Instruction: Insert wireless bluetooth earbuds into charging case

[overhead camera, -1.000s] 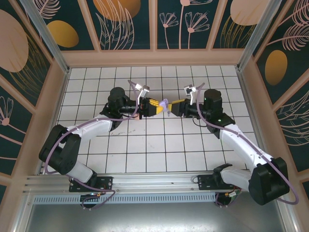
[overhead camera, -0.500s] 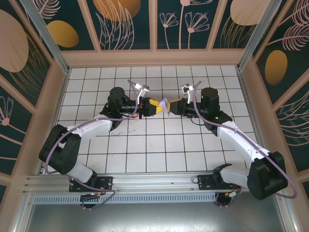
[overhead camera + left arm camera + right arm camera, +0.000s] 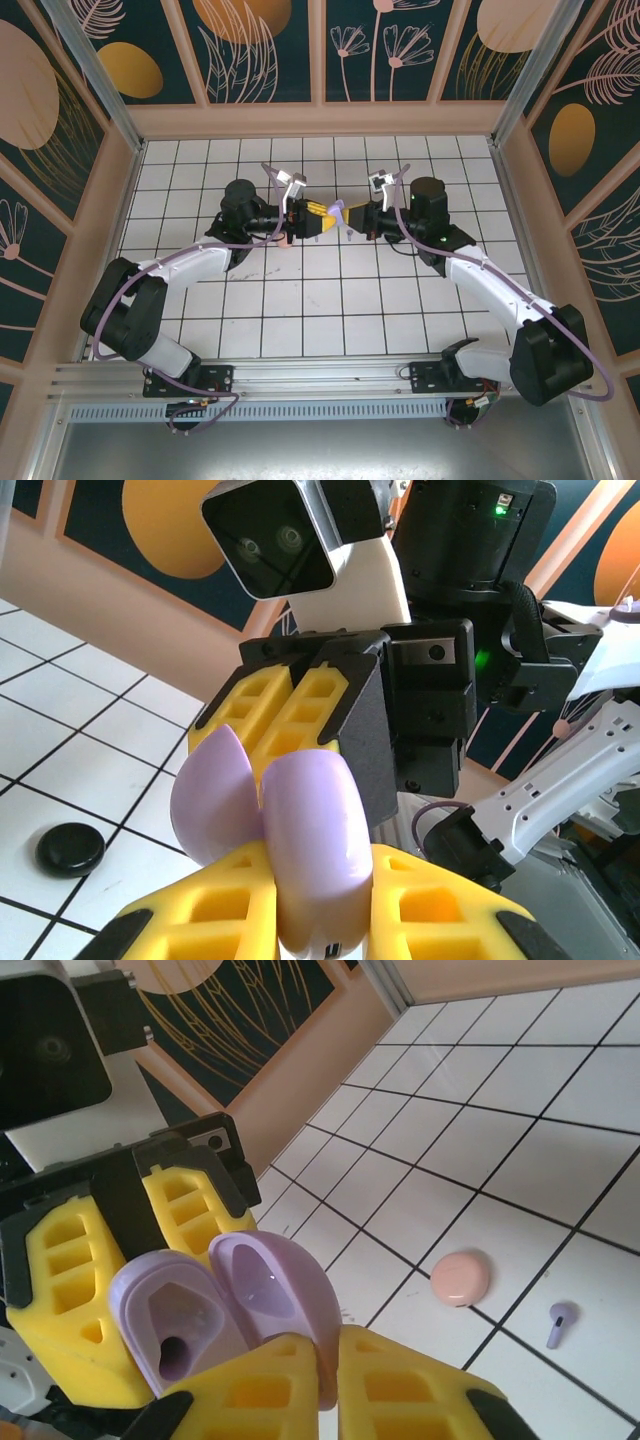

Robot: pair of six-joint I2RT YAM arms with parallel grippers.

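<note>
The lilac charging case (image 3: 310, 850) is held in the air between the two arms, its lid (image 3: 272, 1290) swung open. My left gripper (image 3: 320, 885) is shut on the case's body. My right gripper (image 3: 332, 1375) is shut on the edge of the open lid. The body's inner face (image 3: 175, 1330) with its sockets shows beside the lid. In the top view the left gripper (image 3: 322, 216) and the right gripper (image 3: 353, 217) meet at the case (image 3: 338, 213) over the table's middle. Two lilac earbuds lie on the tiles below.
A pale pink round case (image 3: 460, 1278) lies on the tiled floor (image 3: 520, 1140) near a lilac earbud. A black round case (image 3: 70, 848) lies on a tile to the right. Wooden walls (image 3: 320, 118) ring the tiled table.
My right arm has moved left toward the case and its fingers have closed onto the open lid. The left gripper has kept hold of the case body, barely moving.
</note>
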